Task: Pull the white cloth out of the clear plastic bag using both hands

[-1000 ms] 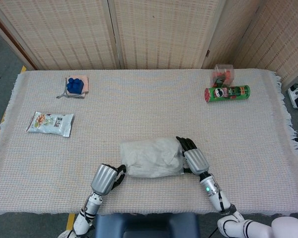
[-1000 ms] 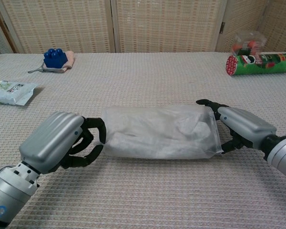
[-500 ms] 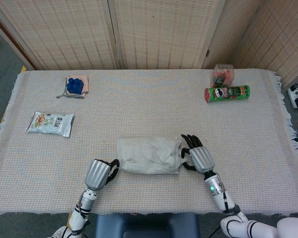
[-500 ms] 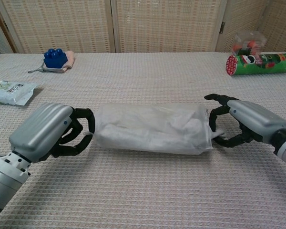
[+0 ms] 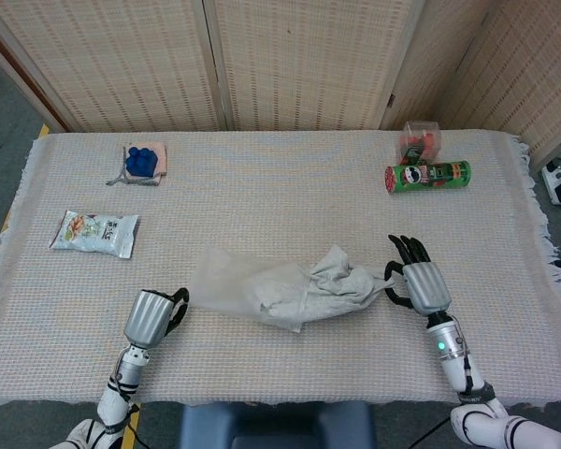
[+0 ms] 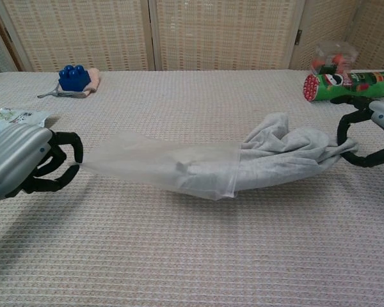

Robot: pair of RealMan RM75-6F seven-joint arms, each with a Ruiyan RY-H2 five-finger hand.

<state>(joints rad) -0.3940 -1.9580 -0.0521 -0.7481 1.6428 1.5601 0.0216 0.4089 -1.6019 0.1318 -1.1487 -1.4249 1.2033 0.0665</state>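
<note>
The clear plastic bag [image 5: 226, 284] [image 6: 147, 163] lies stretched across the table's front middle, its closed end pinched by my left hand [image 5: 152, 316] [image 6: 25, 160]. The white cloth [image 5: 329, 283] [image 6: 288, 150] sticks halfway out of the bag's open right end, crumpled. My right hand [image 5: 421, 281] [image 6: 371, 131] pinches the cloth's right tip between thumb and fingers. Part of the cloth still shows inside the bag, near its mouth.
A green chip can [image 5: 428, 176] lies at the back right beside a small clear box [image 5: 418, 140] of red things. Blue blocks on a pink cloth [image 5: 142, 161] sit at the back left. A snack packet [image 5: 94, 233] lies at the left.
My hands have moved apart, left hand leftward with the bag's end, right hand rightward with the cloth. The cloth has slid partway out and the bag has stretched flat.
</note>
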